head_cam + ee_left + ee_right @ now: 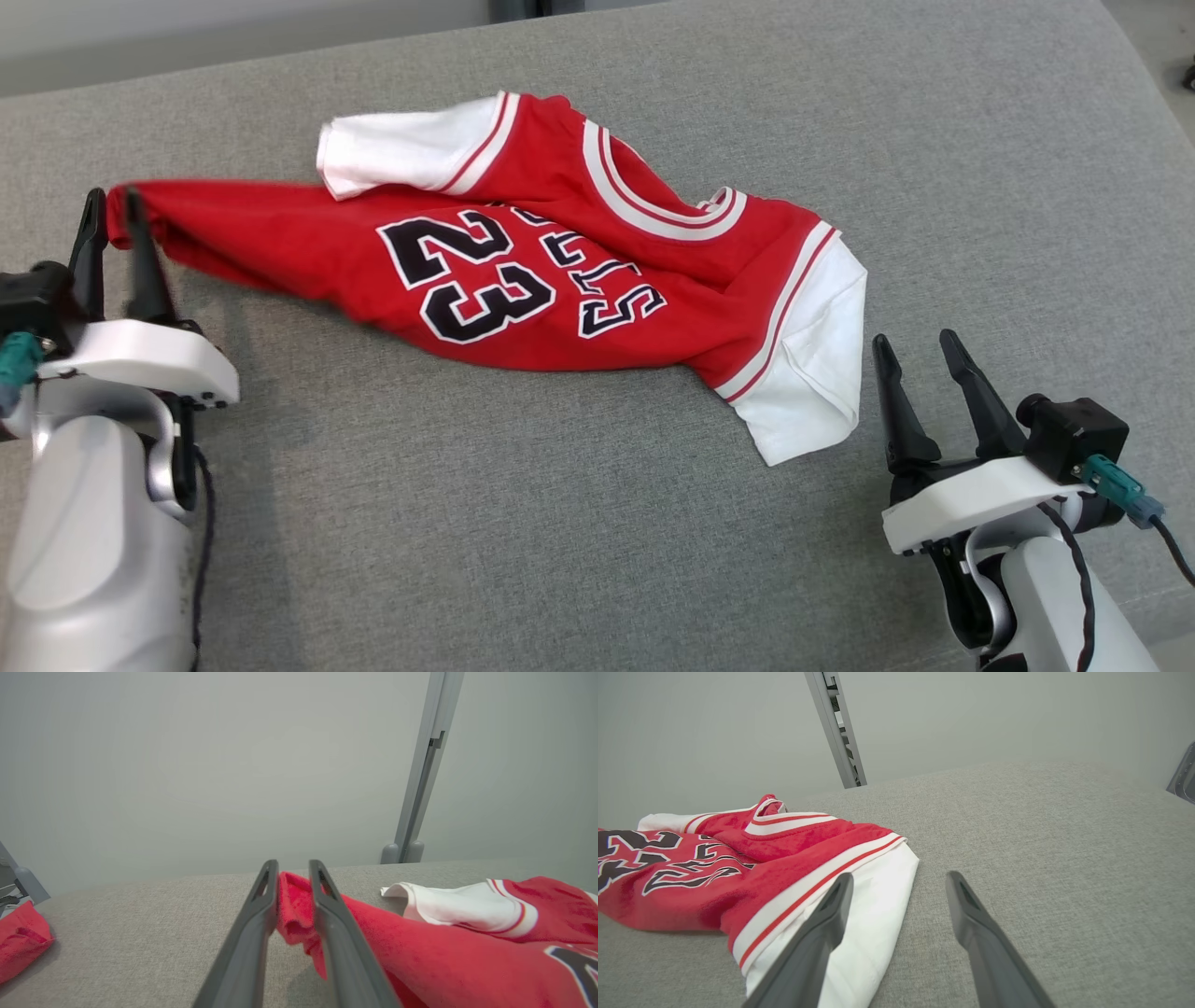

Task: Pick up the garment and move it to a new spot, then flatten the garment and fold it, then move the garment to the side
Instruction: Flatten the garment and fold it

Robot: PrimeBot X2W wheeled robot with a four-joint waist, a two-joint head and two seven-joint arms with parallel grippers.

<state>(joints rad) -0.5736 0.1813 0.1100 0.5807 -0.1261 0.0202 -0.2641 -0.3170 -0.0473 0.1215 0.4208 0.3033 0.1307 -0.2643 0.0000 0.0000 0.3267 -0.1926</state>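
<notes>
The garment (523, 271) is a red jersey with white sleeves and a black 23, lying crumpled on the grey cushion (597, 523). My left gripper (112, 210) is opening at the garment's red hem corner at the far left; the left wrist view shows the red cloth (293, 905) between the two fingers and lifted a little off the cushion. My right gripper (920, 350) stands open just right of the white sleeve (812, 373), with nothing between its fingers (826, 914). In the right wrist view the sleeve (873, 924) lies under the left finger.
The grey cushion stretches wide in front of and to the right of the garment. A grey metal post (420, 779) rises behind the cushion's far edge. Another piece of red cloth (21, 940) lies at the far left in the left wrist view.
</notes>
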